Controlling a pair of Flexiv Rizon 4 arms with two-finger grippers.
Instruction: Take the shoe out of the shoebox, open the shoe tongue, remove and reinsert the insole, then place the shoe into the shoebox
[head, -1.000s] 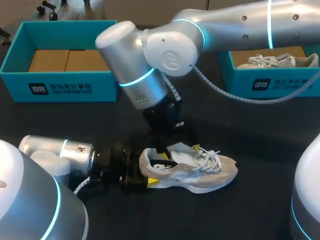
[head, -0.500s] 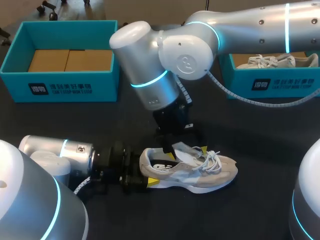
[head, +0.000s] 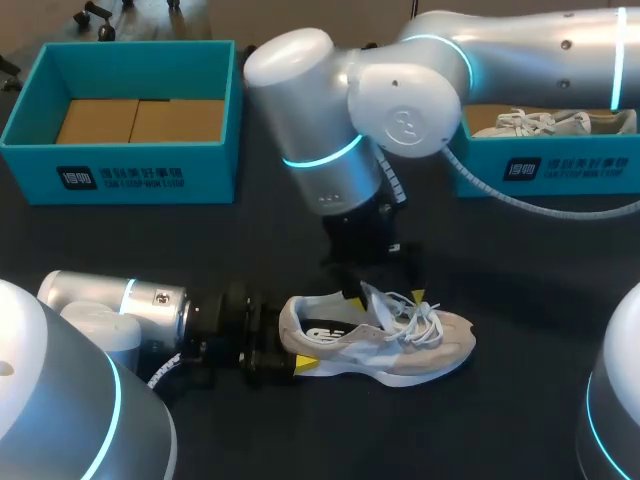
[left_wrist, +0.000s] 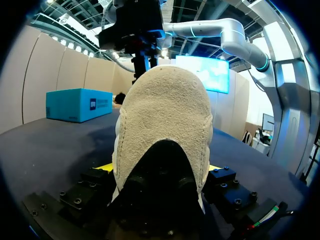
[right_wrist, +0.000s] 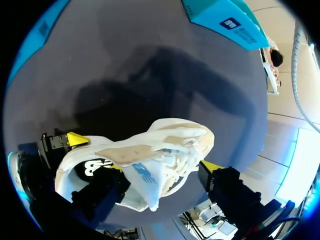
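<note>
**Sneaker pinned at the heel, second arm over its laces**

A beige suede sneaker with white laces (head: 430, 340) sits on its sole on the black table (head: 500, 420), toe towards the robot's right, well apart from both boxes. The left gripper (head: 297, 346) lies low on the table and clamps the heel from both sides. The right gripper (head: 385, 293) hangs just above the shoe's opening, its jaws spread wide. A white flap (head: 372, 302), tongue or insole I can't make out, stands up between them, unpinched. At the far edge sit an open teal shoebox (head: 120, 170) with brown card inside and, to the right, a second teal box (head: 560, 165) holding another pale sneaker (head: 550, 122).
</note>
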